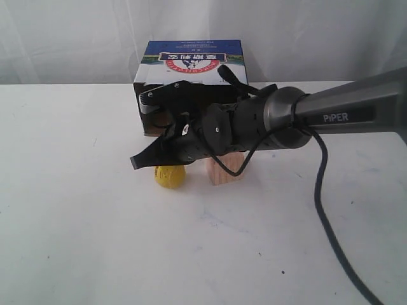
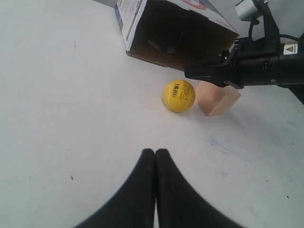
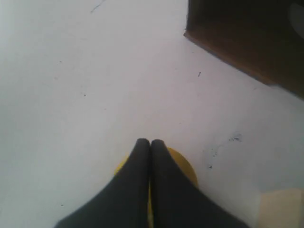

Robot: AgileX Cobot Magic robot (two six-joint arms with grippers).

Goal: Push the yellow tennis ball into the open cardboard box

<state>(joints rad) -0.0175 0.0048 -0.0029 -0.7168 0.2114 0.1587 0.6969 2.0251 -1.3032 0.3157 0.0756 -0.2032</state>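
The yellow tennis ball (image 1: 170, 176) lies on the white table, a short way in front of the open cardboard box (image 1: 191, 60). The box's dark opening (image 2: 180, 35) faces the ball (image 2: 179, 95). My right gripper (image 1: 135, 163) reaches in from the right and hangs just above the ball, shut with nothing in it. Its wrist view shows the shut fingertips (image 3: 150, 142) over the ball's yellow top (image 3: 187, 166). My left gripper (image 2: 155, 152) is shut and empty over bare table, well short of the ball. It does not appear in the exterior view.
A pale wooden cube (image 1: 226, 168) stands right beside the ball, on its right in the exterior view, below the right arm (image 1: 343, 111). The arm's black cable (image 1: 324, 210) trails over the table at the right. White curtain hangs behind the box.
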